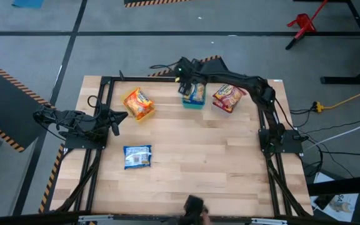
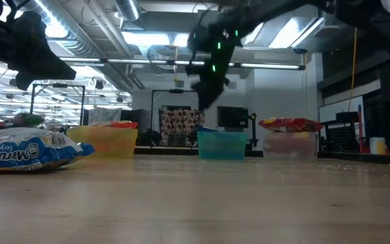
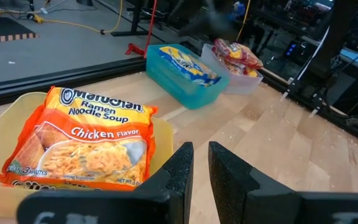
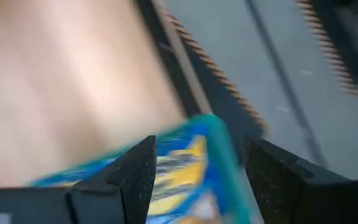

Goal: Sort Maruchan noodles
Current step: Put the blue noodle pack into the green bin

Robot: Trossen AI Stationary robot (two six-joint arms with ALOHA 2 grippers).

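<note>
Pale wooden planks make up the table (image 1: pixel 192 156), framed in black rails on a grey floor with hazard-striped tape. Over its far edge the right gripper (image 1: pixel 185 74) hangs above the teal bin (image 1: pixel 193 100), its fingers (image 4: pixel 120 180) apart with nothing between them; the right wrist view looks down between them onto the blue-and-yellow packet (image 4: pixel 173 174) lying in that bin. Beside the teal bin, toward the right arm's base, the clear bin (image 1: pixel 226 105) holds a red packet (image 1: pixel 227 95). On the other side, the yellow bin (image 1: pixel 144 114) holds an orange chicken-flavor packet (image 1: pixel 137 102). Well apart from the bins, nearer the table's middle-left, a blue-and-white packet (image 1: pixel 137 156) lies flat on the wood. The left gripper (image 1: pixel 119 117) waits at the table's left edge, its fingers (image 3: pixel 179 171) nearly together and holding nothing.
</note>
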